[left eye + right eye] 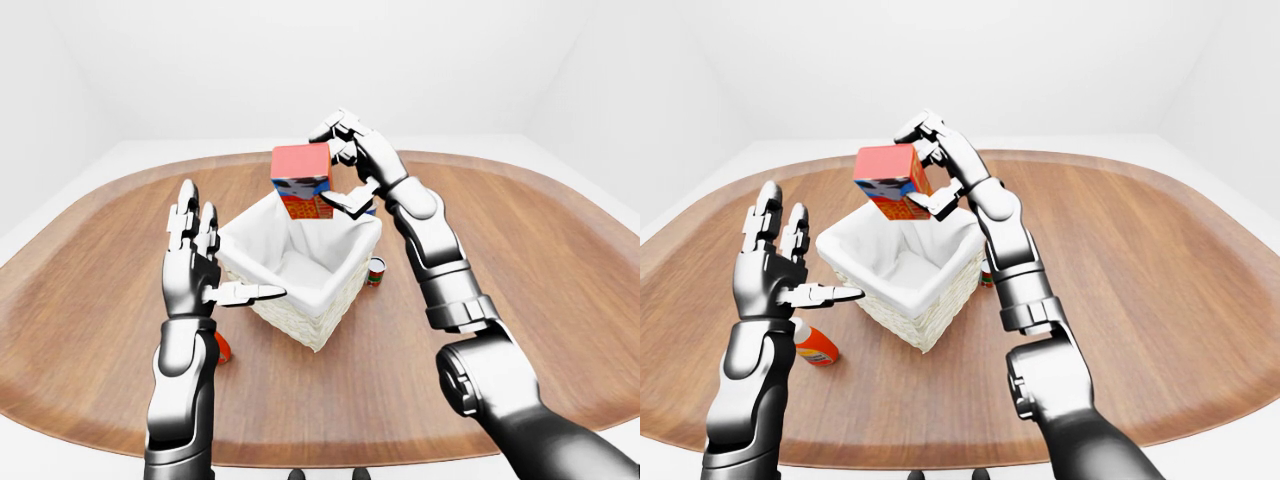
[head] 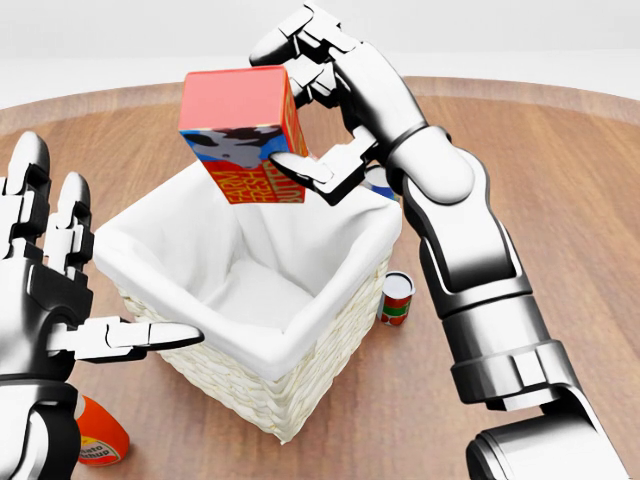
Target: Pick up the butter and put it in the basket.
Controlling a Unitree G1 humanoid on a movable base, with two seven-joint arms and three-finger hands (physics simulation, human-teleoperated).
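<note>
The butter (image 2: 240, 130) is a red box with a printed face. It hangs in the air, tilted, over the upper rim of the basket (image 2: 250, 390), a white wicker basket with a white cloth lining. My right gripper (image 2: 295, 110) is shut on the butter, thumb beneath its lower right corner and fingers over its top right edge. At the left of the head view my left gripper (image 2: 100, 260) stands open beside the basket's left corner, touching nothing.
A small red and green can (image 2: 397, 298) stands on the wooden table (image 2: 560, 200) just right of the basket. A blue-topped can (image 2: 378, 180) peeks from behind my right wrist. An orange bottle (image 2: 98, 435) lies at the bottom left beneath my left arm.
</note>
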